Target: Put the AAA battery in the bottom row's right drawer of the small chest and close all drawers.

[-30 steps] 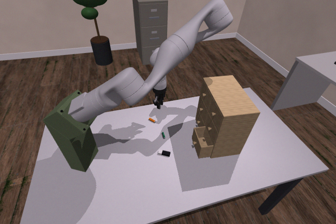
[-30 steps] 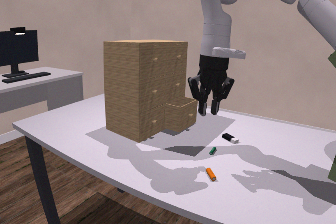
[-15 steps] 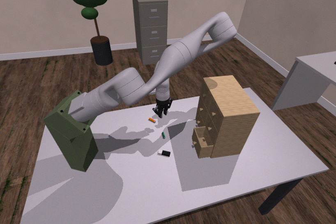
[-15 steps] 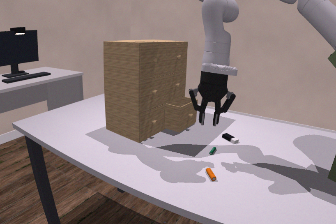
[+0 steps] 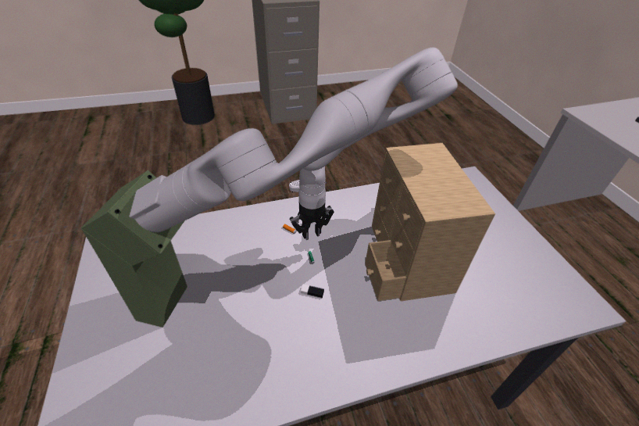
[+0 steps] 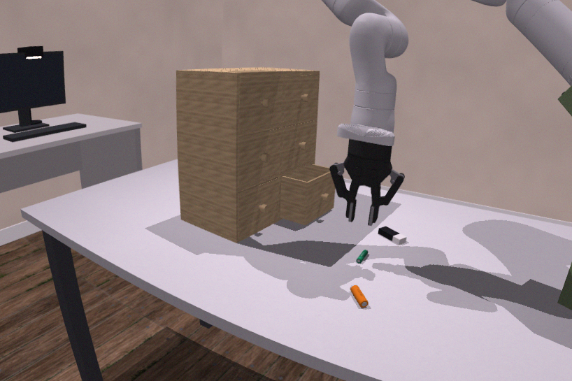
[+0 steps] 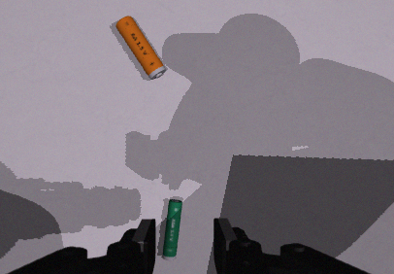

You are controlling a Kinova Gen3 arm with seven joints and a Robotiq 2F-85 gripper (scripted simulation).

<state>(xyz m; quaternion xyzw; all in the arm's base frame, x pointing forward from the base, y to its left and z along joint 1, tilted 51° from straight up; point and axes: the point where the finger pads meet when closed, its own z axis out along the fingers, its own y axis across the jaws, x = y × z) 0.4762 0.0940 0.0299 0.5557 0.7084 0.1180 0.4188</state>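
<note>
The AAA battery, a small green cylinder (image 5: pixel 310 256) (image 6: pixel 362 256) (image 7: pixel 173 229), lies flat on the table. My gripper (image 5: pixel 312 234) (image 6: pixel 361 221) (image 7: pixel 184 237) points down above the table, partly open and empty. In the wrist view the battery shows between the two fingers, closer to the left one, its length running across the closing direction. The fingertips are well above the table. The small wooden chest (image 5: pixel 448 255) (image 6: pixel 208 150) stands upright. Its right bottom drawer (image 5: pixel 374 272) (image 6: pixel 295 199) is pulled partly out and open at the top; the other drawers look shut.
An orange AA battery (image 5: pixel 289 228) (image 6: pixel 359 296) (image 7: pixel 140 46) lies near the green one. A black and white block (image 5: pixel 315 291) (image 6: pixel 390 234) lies on its other side. The green arm base (image 5: pixel 139 271) stands across the table (image 5: pixel 289 369) from the chest.
</note>
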